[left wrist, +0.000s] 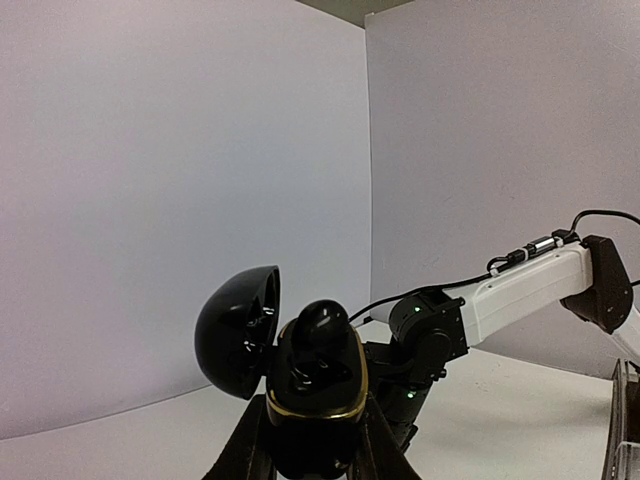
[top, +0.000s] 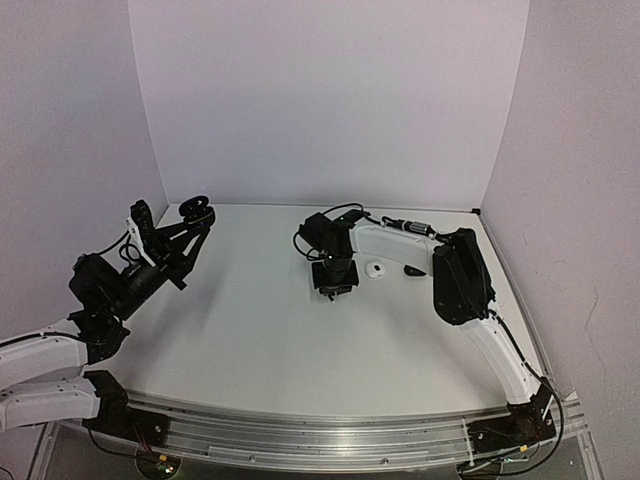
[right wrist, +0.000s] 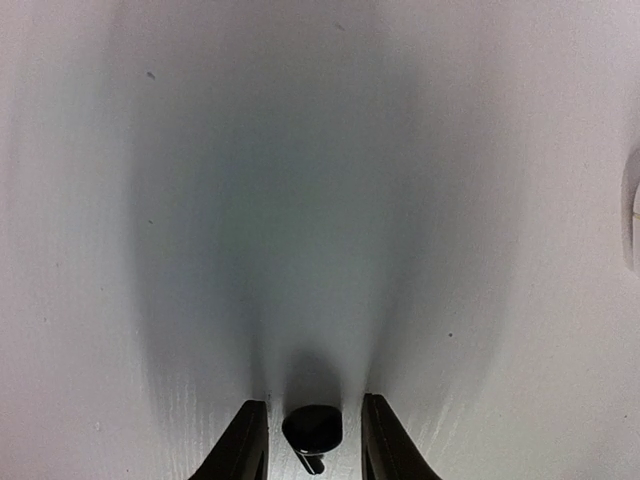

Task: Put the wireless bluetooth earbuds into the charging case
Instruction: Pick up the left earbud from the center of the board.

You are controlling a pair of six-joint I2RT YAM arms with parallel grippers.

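The black earbud (right wrist: 312,428), likely light and slick, lies between the half-open jaws of the right gripper (right wrist: 313,404); pinch its bulb. The left gripper (left wrist: 312,440) clamps the charging case (left wrist: 318,385).

There was 1 open black case (left wrist: 300,390) with 1 black earbud (left wrist: 320,325) seated in it. A 2nd black earbud (right wrist: 312,428) lay well to its right, and farther right of the case lay 1 small white piece (top: 375,269) and 1 small black piece (top: 413,270).

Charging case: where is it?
Charging case: bottom centre of the left wrist view, lid open, gripped by the left fingers, far left of the table.
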